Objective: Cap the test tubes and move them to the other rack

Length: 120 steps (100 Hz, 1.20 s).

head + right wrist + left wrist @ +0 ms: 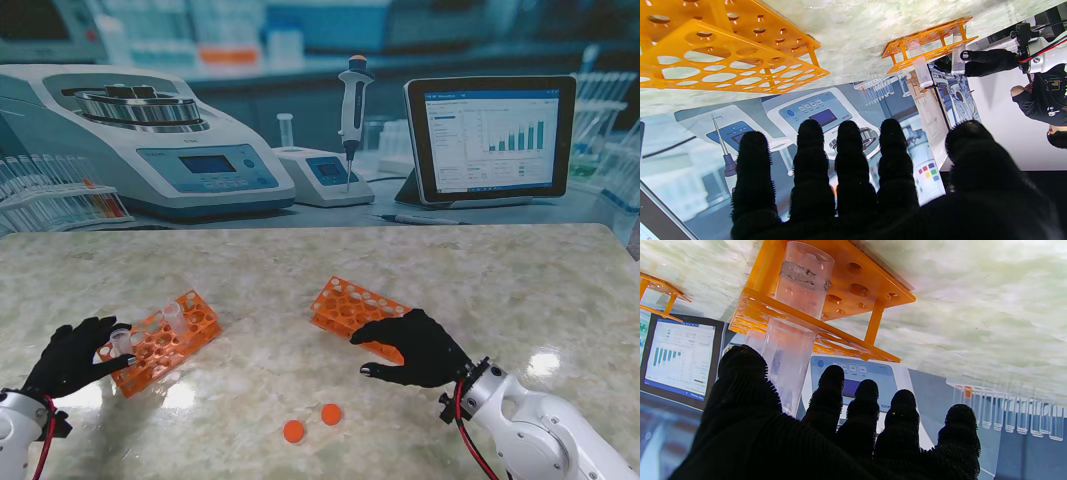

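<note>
- Marbled pale worktop (300, 270) is filling the scene, with a printed laboratory backdrop (300, 110) standing along its far edge.
- Two orange racks are sitting on it: the left rack (160, 340) near the left edge and the right rack (355, 312) around the middle, well apart from each other.
- Two clear uncapped test tubes are standing in the left rack: one (174, 318) towards its middle and another (121, 341) at its near left end.
- The left hand (72, 355), in a black glove, is lying just beside that near left tube, thumb and index finger reaching to either side of it; in the left wrist view the thumb (743, 373) is showing right against the tube wall (788, 363). It is not yet gripping the tube.
- The right hand (418, 345) is resting released, fingers spread and grasping nothing, over the near right edge of the right rack, whose holes are showing no tubes in the right wrist view (723, 63).
- Two orange caps (293, 431) (331, 413) are lying loose on the worktop, nearer to me than both racks, between the hands.
</note>
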### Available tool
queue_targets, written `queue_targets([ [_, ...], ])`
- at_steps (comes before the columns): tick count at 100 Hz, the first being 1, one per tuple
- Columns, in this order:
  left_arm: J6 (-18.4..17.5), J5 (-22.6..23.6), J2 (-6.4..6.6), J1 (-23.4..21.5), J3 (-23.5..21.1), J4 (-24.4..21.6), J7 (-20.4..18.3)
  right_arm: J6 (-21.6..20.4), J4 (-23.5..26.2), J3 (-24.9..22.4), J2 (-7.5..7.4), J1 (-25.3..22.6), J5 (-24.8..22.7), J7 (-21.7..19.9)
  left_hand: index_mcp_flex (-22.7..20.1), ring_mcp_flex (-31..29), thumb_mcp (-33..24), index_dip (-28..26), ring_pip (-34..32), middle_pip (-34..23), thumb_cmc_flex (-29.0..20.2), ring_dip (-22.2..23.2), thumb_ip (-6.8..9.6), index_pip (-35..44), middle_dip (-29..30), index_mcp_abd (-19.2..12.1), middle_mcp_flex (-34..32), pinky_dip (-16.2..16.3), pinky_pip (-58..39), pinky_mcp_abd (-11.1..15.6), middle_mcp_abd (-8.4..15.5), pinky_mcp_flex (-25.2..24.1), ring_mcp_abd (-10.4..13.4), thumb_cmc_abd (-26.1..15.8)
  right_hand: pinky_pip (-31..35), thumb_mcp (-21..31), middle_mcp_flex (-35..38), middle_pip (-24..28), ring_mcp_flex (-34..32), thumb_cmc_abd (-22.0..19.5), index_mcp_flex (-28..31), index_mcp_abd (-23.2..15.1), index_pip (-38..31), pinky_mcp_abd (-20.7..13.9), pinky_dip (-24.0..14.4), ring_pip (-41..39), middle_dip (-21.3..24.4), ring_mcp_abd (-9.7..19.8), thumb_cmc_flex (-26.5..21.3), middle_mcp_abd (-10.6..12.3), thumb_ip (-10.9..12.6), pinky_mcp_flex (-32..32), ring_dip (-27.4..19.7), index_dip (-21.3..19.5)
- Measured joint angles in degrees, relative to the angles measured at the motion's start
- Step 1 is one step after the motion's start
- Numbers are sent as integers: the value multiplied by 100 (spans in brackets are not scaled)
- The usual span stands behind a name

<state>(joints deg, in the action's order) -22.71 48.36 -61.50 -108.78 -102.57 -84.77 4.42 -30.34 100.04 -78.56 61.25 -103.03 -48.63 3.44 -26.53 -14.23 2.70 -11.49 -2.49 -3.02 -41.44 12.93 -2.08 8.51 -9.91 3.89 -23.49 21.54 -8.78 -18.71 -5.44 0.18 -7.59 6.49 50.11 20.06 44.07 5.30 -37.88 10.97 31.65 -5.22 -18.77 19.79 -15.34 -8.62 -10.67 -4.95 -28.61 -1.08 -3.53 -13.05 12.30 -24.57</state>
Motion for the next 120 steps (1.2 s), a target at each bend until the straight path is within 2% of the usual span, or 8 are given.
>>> queue_targets([
  [45, 58, -30, -7, -17, 15, -38, -80, 0, -3, 25, -4, 31, 14, -19, 0, 68, 1, 66, 0, 25, 2, -3, 0, -4, 8, 0, 65, 0, 40, 9, 1, -65, 3, 0, 0, 0, 0, 0, 0, 0, 0, 0, 0, 0, 0, 0, 0, 0, 0, 0, 0, 0, 0, 0],
  [54, 80, -24, 4, 19, 72, -1, -75, -1, -6, 28, -4, 38, 15, -19, 0, 135, 1, 68, 42, 25, 2, -24, 0, -4, 12, 0, 128, 0, 44, 14, 2, -81, 65, 0, 0, 0, 0, 0, 0, 0, 0, 0, 0, 0, 0, 0, 0, -1, 0, 0, 0, 0, 0, 0],
  [76, 93, 52, 8, 98, 193, 131, 106, -4, -15, 35, -5, 48, 15, -19, 0, 358, 3, 70, 103, 106, 5, -87, 0, -4, 216, -7, 312, -4, 130, 36, 67, -149, 172, 0, 0, 0, 0, 0, 0, 0, 0, 0, 0, 0, -1, 0, 0, -1, 0, 0, 0, 2, 0, 0],
  [120, 169, 111, 8, 220, 385, 351, 307, -12, -33, 53, -6, 54, 6, -6, 144, 417, 7, 162, 115, 106, -19, -149, 0, -118, 340, -62, 371, -66, 182, 62, 143, -203, 270, 188, 0, 0, 0, 0, 0, 0, 0, 0, 0, 0, -1, 0, 0, -1, 0, 0, 0, 9, 0, 0],
])
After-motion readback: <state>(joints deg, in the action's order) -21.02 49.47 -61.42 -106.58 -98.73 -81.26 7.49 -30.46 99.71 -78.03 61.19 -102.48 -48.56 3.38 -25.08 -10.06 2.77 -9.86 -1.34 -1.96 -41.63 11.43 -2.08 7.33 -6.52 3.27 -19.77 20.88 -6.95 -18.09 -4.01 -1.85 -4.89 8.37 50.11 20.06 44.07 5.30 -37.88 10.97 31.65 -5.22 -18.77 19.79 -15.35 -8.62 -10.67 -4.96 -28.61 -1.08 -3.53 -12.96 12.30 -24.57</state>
